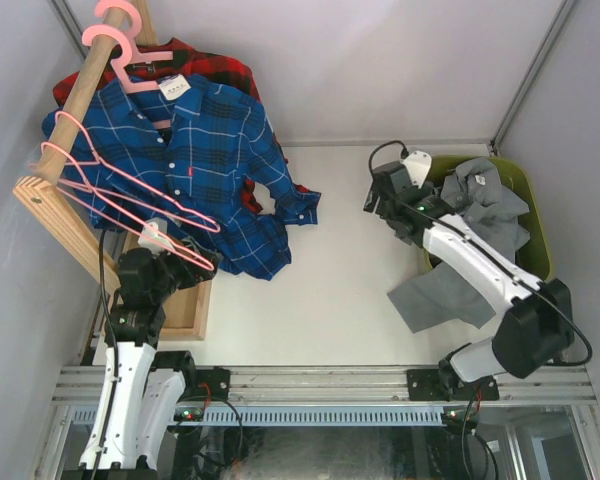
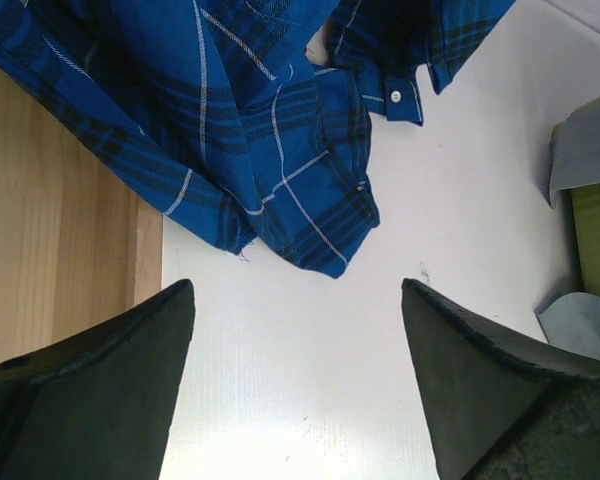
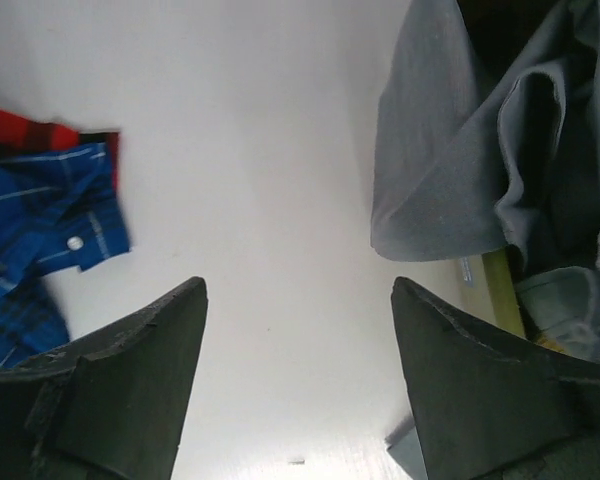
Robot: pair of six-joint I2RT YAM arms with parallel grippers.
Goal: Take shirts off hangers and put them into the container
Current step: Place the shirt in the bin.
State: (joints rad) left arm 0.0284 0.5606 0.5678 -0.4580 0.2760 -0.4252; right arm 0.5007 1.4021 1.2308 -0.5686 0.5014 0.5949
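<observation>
My right gripper (image 3: 298,290) gapes empty; the grey shirt (image 1: 485,195) spills over the container (image 1: 542,235). My left gripper (image 2: 298,290), also apart, probably awaits the blue shirt (image 1: 210,160).

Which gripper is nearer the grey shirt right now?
Right. The right gripper sits just left of the grey shirt; the left gripper is far off, by the blue plaid shirt.
</observation>
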